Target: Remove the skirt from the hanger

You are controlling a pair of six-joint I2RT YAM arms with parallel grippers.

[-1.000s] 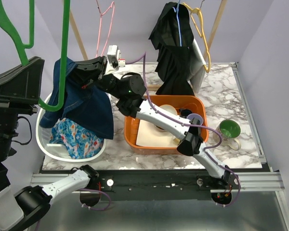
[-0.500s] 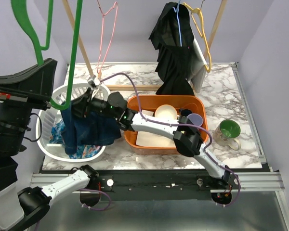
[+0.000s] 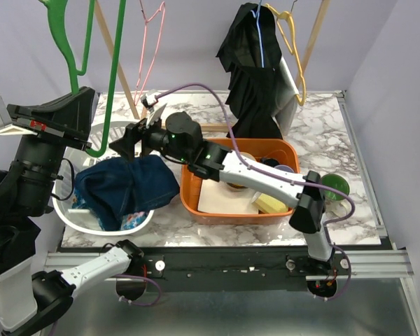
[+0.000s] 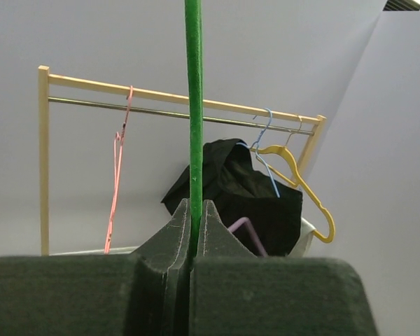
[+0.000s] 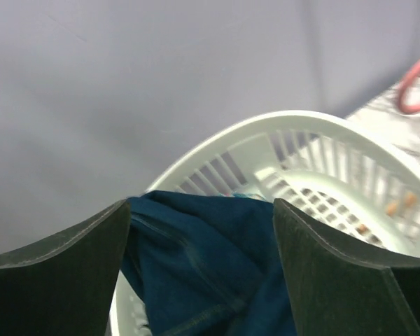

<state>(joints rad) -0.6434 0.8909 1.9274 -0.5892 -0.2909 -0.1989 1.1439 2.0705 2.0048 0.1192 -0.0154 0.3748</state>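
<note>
The green hanger (image 3: 116, 70) (image 4: 194, 105) hangs bare at the upper left, and my left gripper (image 3: 80, 105) (image 4: 194, 217) is shut on its thin bar. The dark blue denim skirt (image 3: 126, 187) (image 5: 210, 280) lies crumpled in the white laundry basket (image 3: 141, 218) (image 5: 301, 150), off the hanger and draped over the basket's right rim. Just above the basket's far edge my right gripper (image 3: 129, 140) (image 5: 203, 231) stands open. Nothing is held between its fingers (image 5: 63, 245), and the skirt lies below them.
An orange bin (image 3: 196, 203) with dishes stands right of the basket, and a green mug (image 3: 334, 189) further right. On the wooden rail at the back hang a pink hanger (image 3: 148, 42), a black garment (image 3: 255, 77) on a blue hanger, and a yellow hanger (image 3: 294, 49).
My right gripper carried the skirt down off the hanger into the basket, opened and let it go. The left gripper lowered the green hanger, now bare.
</note>
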